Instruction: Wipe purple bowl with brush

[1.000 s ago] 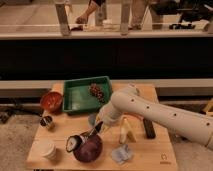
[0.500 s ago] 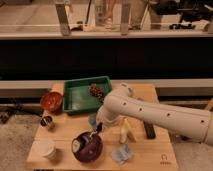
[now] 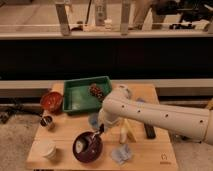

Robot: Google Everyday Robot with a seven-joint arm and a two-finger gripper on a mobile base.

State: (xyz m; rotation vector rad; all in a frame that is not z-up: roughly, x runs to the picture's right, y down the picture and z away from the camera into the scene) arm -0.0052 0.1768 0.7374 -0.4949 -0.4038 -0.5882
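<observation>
Wooden tabletop, near its front edge: the purple bowl (image 3: 88, 149) sits there, and the gripper (image 3: 102, 128), just above the rim, is clamped on the brush (image 3: 93, 137), whitish head inside. Wiping looks underway; next, I reckon, sweeping strokes around the inside.

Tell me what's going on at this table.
The robot's arm reaches over the wooden table. Its gripper sits just above the purple bowl near the front edge, holding the brush by its dark handle. The brush's whitish head is down inside the bowl, so wiping looks under way. The green tray and the red-brown bowl sit apart, farther back.
</observation>
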